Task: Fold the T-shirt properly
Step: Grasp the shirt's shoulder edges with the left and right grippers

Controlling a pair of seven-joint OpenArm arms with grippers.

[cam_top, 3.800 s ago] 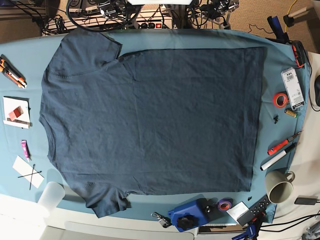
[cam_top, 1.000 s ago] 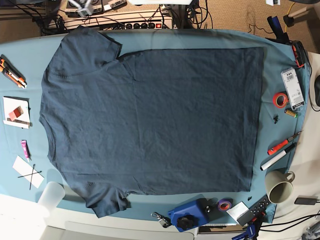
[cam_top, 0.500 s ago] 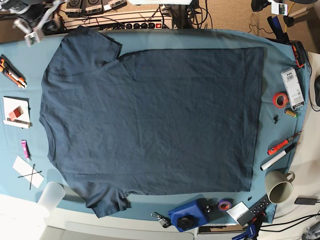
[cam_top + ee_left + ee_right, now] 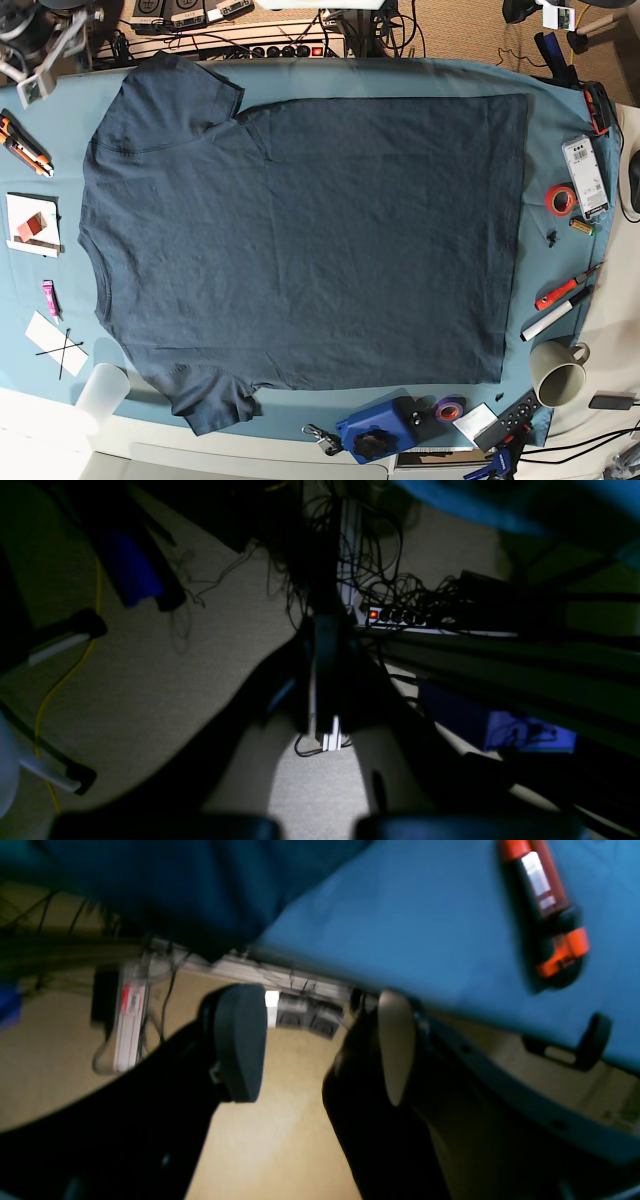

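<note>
The T-shirt (image 4: 300, 240) is dark navy and lies flat on the teal table cloth (image 4: 560, 110), collar to the left and hem to the right. My right gripper (image 4: 42, 62) hovers at the far left corner, just beyond the upper sleeve. In the right wrist view it is open (image 4: 317, 1045), with nothing between its pads (image 4: 240, 1040); the T-shirt's edge (image 4: 175, 880) lies above them. My left gripper (image 4: 327, 725) is shut and empty, off the table over the floor behind it.
Orange-and-black utility knives (image 4: 25, 145) lie near the right gripper, one showing as a knife (image 4: 550, 905). A card (image 4: 30, 225), paper (image 4: 55, 345) and white cup (image 4: 100, 392) line the left. Red tape (image 4: 560, 198), screwdriver (image 4: 560, 293), mug (image 4: 558, 378) and blue device (image 4: 385, 428) sit right and front.
My right gripper has swung left and up to the table's far left corner, and its jaws have opened. The left arm moved to the top right. The T-shirt has not moved.
</note>
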